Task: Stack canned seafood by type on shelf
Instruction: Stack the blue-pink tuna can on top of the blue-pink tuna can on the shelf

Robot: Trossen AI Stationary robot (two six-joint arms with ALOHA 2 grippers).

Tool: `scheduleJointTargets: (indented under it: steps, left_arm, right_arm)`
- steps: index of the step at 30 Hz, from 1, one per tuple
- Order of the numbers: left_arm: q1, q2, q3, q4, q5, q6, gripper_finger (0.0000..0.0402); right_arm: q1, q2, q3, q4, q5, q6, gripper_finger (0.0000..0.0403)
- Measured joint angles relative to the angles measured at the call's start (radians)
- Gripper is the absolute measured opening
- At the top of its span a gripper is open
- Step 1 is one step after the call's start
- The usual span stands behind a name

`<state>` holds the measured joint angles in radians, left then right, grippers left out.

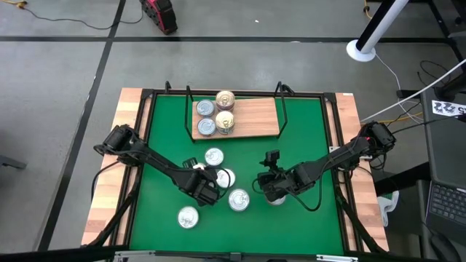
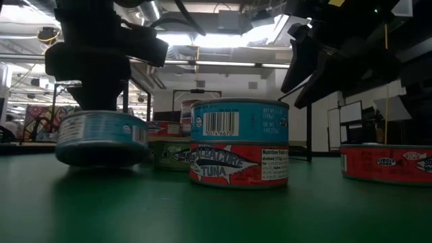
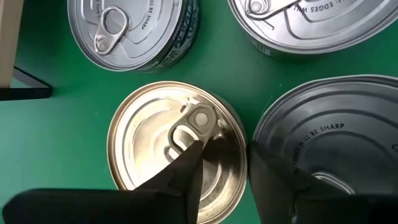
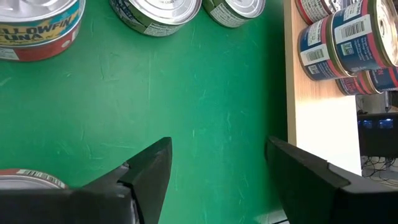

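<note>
The wooden shelf (image 1: 255, 116) stands at the far middle of the green mat and bears several tins (image 1: 215, 115), seen stacked in the right wrist view (image 4: 348, 43). Loose tins lie on the mat (image 1: 213, 156) (image 1: 188, 217). A blue tin sits stacked on a red tuna tin (image 2: 239, 145). My left gripper (image 1: 209, 193) (image 3: 224, 155) is mostly closed, pointing down over a gold-lidded tin (image 3: 161, 143) and a silver-lidded tin (image 3: 336, 143). My right gripper (image 1: 271, 188) (image 4: 217, 155) is open over bare mat, beside a red-labelled tin (image 4: 28, 177). My left gripper comes from above. One finger (image 3: 186, 174) lies over the gold lid beside its pull tab (image 3: 196, 121), and the other (image 3: 273, 186) lies over the silver lid's edge. I cannot tell whether either finger touches a tin.
Pale wooden planks (image 1: 109, 189) flank the mat on both sides. The shelf's black wire frame (image 1: 282, 105) rises at its ends. More loose tins lie ahead of the right gripper (image 4: 155, 12). The right half of the shelf board is bare.
</note>
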<state>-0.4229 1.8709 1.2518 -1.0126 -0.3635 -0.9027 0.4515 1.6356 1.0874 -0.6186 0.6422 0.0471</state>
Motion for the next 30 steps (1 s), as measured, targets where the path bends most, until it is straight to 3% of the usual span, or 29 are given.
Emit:
scheduleJointTargets:
  steps: [6, 14, 30]
  left_arm:
    - [0.000, 0.000, 0.000, 0.001, 0.007, 0.010, 0.0080]
    - [0.000, -0.006, 0.000, 0.000, 0.006, 0.039, 0.0007]
    - [0.001, -0.127, 0.002, -0.029, 0.023, 0.046, 0.0001]
  right_arm:
    - [0.000, 0.000, 0.000, 0.000, 0.000, 0.000, 0.0255]
    - [0.000, 0.000, 0.000, 0.000, 0.000, 0.000, 0.0255]
    - [0.000, 0.000, 0.000, 0.000, 0.000, 0.000, 0.0255]
